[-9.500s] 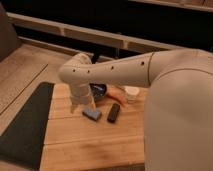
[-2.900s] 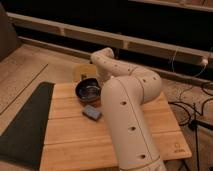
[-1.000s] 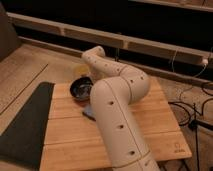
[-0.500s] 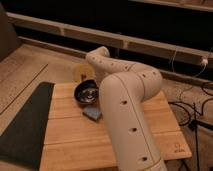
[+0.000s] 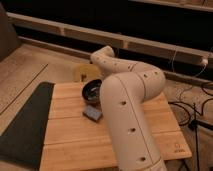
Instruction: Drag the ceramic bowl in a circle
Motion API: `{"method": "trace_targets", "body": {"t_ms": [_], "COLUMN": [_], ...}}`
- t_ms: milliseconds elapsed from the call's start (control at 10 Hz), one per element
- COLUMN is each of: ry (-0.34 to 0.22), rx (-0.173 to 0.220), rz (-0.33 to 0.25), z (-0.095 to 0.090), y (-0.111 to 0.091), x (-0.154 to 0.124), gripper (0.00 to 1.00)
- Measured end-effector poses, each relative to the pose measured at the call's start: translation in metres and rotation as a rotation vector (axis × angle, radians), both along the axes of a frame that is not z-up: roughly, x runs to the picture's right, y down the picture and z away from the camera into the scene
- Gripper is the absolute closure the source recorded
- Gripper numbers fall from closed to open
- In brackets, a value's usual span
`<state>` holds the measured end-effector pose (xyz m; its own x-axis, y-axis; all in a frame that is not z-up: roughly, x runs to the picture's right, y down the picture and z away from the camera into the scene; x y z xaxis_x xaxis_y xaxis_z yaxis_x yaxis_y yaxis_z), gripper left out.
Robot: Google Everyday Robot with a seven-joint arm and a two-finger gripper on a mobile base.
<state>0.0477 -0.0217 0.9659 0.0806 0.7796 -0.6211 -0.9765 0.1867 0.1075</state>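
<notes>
The ceramic bowl (image 5: 92, 90) is dark and glossy with pale glints inside. It sits on the wooden table (image 5: 65, 135) near its far edge, left of centre. My white arm (image 5: 127, 107) rises from the front, bends at the back and comes down at the bowl's right rim. The gripper is at that rim, hidden behind my own forearm.
A small blue block (image 5: 92, 113) lies just in front of the bowl. A pale yellow round dish (image 5: 84, 73) stands behind the bowl at the table's far edge. A dark mat (image 5: 22, 125) lies left of the table. Cables (image 5: 192, 107) trail on the floor at the right.
The bowl has slid a little to the right from its leftmost spot a second ago, and my arm's wrist has swung with it. The blue block has not moved.
</notes>
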Motion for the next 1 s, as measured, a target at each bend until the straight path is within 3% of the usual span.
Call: {"method": "trace_targets", "body": {"t_ms": [200,400,700,1000], "ry": [-0.018,-0.091,-0.165,-0.123], "rx": [0.028,0.046,0.012,-0.003], "rz": [-0.036,-0.073,-0.082,-0.106], "z": [0.014,0.025,0.024,0.007], "y": [-0.018,-0.027,-0.009,0.001], "x": [-0.003,-0.038,-0.072,-0.061], "gripper": [1.00,1.00,1.00,1.00]}}
